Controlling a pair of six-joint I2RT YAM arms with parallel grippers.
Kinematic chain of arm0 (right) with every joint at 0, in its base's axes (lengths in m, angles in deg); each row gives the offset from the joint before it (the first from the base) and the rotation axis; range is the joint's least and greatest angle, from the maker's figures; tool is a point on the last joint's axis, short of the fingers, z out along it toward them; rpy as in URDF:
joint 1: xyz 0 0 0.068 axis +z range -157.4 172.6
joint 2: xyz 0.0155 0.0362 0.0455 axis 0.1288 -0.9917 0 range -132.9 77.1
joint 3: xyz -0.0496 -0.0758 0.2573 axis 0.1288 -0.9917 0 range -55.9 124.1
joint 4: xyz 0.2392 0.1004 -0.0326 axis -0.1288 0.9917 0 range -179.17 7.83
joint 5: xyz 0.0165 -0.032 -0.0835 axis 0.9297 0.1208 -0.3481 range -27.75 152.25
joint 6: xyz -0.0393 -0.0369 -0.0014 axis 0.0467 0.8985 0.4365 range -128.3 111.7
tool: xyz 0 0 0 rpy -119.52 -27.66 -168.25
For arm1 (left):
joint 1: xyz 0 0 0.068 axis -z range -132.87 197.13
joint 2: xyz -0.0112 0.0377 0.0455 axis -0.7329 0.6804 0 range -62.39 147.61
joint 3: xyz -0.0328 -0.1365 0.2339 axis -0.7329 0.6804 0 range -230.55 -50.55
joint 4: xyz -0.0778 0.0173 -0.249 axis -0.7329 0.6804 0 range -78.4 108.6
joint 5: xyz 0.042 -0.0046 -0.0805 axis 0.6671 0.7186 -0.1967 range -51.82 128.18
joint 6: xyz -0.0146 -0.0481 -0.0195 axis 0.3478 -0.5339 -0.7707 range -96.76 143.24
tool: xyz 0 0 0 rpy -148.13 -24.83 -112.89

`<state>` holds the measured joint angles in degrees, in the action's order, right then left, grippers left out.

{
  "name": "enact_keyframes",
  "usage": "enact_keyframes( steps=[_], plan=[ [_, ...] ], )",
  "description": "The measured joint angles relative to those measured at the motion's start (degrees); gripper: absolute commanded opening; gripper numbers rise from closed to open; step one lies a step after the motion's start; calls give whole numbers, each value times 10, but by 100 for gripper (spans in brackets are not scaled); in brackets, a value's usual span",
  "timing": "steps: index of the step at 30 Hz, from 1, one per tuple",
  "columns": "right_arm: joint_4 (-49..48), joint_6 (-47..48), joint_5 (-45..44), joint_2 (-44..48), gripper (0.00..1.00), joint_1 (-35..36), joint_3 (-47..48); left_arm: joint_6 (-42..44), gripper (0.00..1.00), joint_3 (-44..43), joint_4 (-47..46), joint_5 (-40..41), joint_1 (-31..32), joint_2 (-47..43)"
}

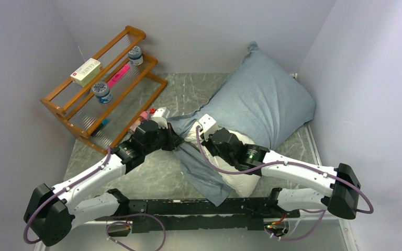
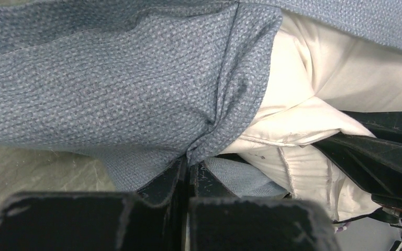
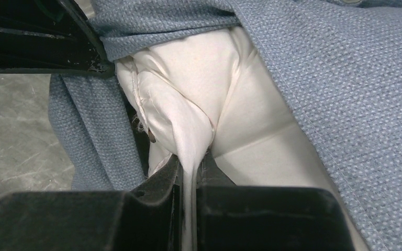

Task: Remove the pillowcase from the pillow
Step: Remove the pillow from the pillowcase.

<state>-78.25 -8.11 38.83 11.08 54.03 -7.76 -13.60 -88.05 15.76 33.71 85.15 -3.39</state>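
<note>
The slate blue-grey pillowcase (image 1: 264,102) covers most of the white pillow (image 1: 241,180), which lies diagonally from the back right toward the table's front; its white end pokes out of the open mouth. My left gripper (image 1: 177,140) is shut on the edge of the pillowcase (image 2: 136,78) at the mouth, cloth pinched between its fingers (image 2: 162,183). My right gripper (image 1: 198,137) is shut on a fold of the pillow (image 3: 188,104), white fabric running down between its fingers (image 3: 159,180). The pillowcase (image 3: 345,94) wraps around both sides there.
A wooden two-tier rack (image 1: 104,86) stands at the back left with a white box (image 1: 86,71), two small jars (image 1: 102,92) and a pink item (image 1: 118,76). Grey walls close in on the left, back and right. The marbled tabletop (image 1: 152,172) shows between the arms.
</note>
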Motion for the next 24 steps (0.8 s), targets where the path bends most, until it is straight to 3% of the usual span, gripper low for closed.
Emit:
enact_keyframes(
  steps=[8,15,24],
  plan=[
    [0,0,2,30,0,0,-13,2,5,0,-5,7,0,-5],
    [-9,12,20,68,0,0,-37,-5,5,0,-5,68,-2,2],
    [-23,35,54,93,0,-1,-56,-18,5,0,-32,90,-16,58]
  ],
)
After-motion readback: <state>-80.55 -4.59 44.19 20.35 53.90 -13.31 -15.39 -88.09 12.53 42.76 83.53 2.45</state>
